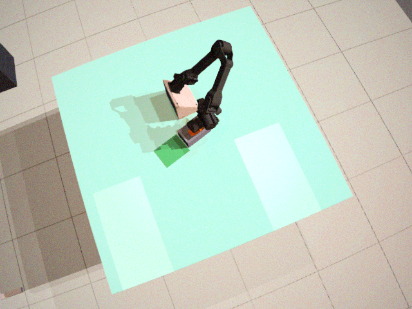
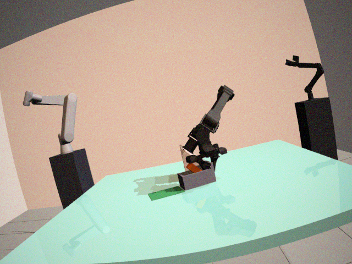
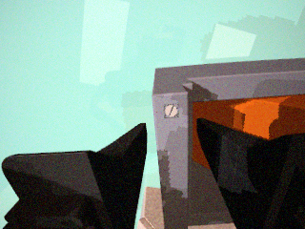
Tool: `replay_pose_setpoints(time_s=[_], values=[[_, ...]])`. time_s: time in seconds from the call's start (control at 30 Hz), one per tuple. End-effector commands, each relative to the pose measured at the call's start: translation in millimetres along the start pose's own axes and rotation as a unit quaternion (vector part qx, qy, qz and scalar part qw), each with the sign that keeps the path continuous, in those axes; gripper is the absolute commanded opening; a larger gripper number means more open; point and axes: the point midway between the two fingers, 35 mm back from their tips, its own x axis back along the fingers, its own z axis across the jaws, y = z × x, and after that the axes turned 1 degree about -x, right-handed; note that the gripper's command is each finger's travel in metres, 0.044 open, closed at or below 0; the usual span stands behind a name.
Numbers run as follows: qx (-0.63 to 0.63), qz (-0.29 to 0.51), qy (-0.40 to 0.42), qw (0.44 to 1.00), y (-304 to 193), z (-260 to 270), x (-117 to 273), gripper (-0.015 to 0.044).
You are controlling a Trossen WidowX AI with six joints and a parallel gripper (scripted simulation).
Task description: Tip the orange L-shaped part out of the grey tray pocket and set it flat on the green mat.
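Fingers partly open, straddling grey tray (image 3: 172, 143) wall, holding nothing, glossy mint tabletop (image 1: 206, 199), tiled floor (image 1: 365, 66)

Robot test lab: glassy green table (image 2: 284, 181), tiled floor (image 1: 365, 66), cam arms on dark pedestals (image 2: 317, 125).
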Motion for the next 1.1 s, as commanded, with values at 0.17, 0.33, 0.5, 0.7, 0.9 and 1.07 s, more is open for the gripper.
replay_pose_setpoints(time_s=[0.17, 0.33, 0.5, 0.7, 0.9, 1.07], values=[[0.000, 0.000, 0.000, 1.000, 0.0, 0.3, 0.5, 0.0180], [-0.003, 0.002, 0.000, 1.000, -1.2, 6.7, 7.4, 0.0180], [-0.005, 0.003, -0.001, 1.000, -1.8, 10.6, 14.2, 0.0180], [-0.006, 0.004, -0.008, 1.000, 2.7, 0.1, 62.0, 0.0180], [-0.005, 0.004, -0.002, 1.000, -1.5, -1.4, 108.9, 0.0180], [-0.009, -0.005, -0.005, 1.000, 0.9, -3.3, 106.7, 0.0180]])
